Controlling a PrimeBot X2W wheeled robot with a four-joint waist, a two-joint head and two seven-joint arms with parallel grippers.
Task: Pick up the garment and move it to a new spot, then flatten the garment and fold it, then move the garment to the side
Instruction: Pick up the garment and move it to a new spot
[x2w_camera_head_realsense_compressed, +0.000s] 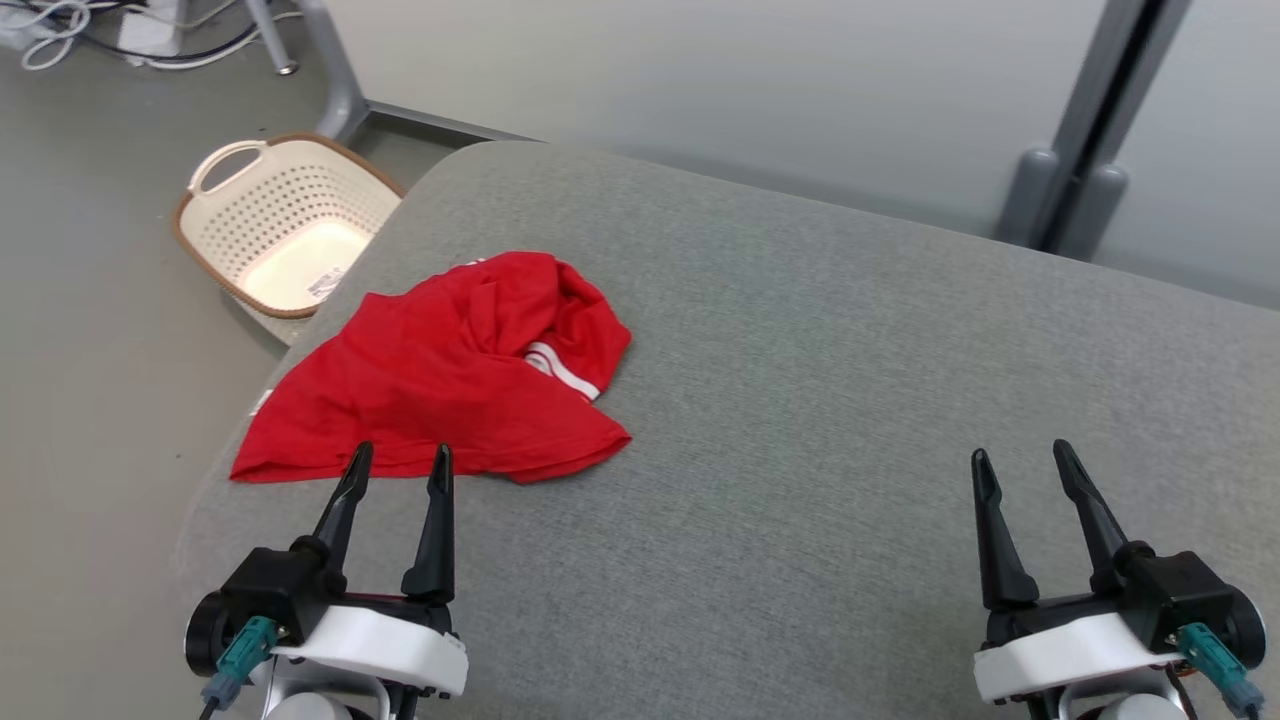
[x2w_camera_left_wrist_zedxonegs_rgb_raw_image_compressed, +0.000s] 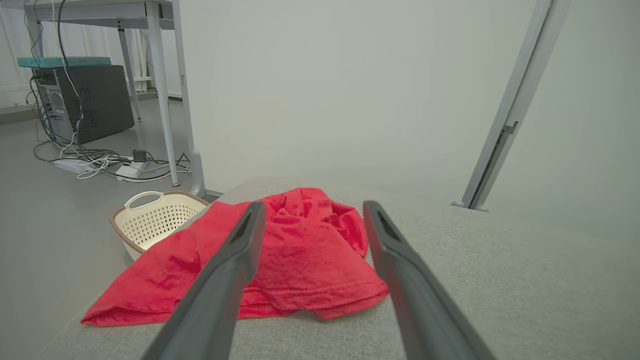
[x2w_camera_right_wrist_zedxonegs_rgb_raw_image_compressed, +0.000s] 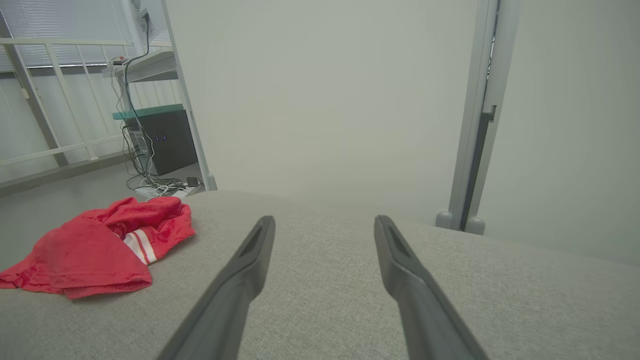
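A crumpled red garment (x2w_camera_head_realsense_compressed: 450, 375) with white stripes on one sleeve lies on the left part of the grey padded table (x2w_camera_head_realsense_compressed: 850, 400). Its left corner lies just inside the table edge. My left gripper (x2w_camera_head_realsense_compressed: 400, 462) is open just short of the garment's near hem, fingers pointing at it, nothing between them. In the left wrist view the garment (x2w_camera_left_wrist_zedxonegs_rgb_raw_image_compressed: 300, 255) lies right ahead of the open left gripper (x2w_camera_left_wrist_zedxonegs_rgb_raw_image_compressed: 311, 209). My right gripper (x2w_camera_head_realsense_compressed: 1022, 455) stands open over bare table far to the right. The right wrist view has the garment (x2w_camera_right_wrist_zedxonegs_rgb_raw_image_compressed: 95, 247) at its left, well away from the right gripper (x2w_camera_right_wrist_zedxonegs_rgb_raw_image_compressed: 325, 220).
A cream perforated laundry basket (x2w_camera_head_realsense_compressed: 285, 220) stands on the floor beyond the table's left edge. Grey frame posts (x2w_camera_head_realsense_compressed: 1075, 180) rise behind the table. A desk with a computer tower (x2w_camera_left_wrist_zedxonegs_rgb_raw_image_compressed: 85, 100) and loose cables stands further left.
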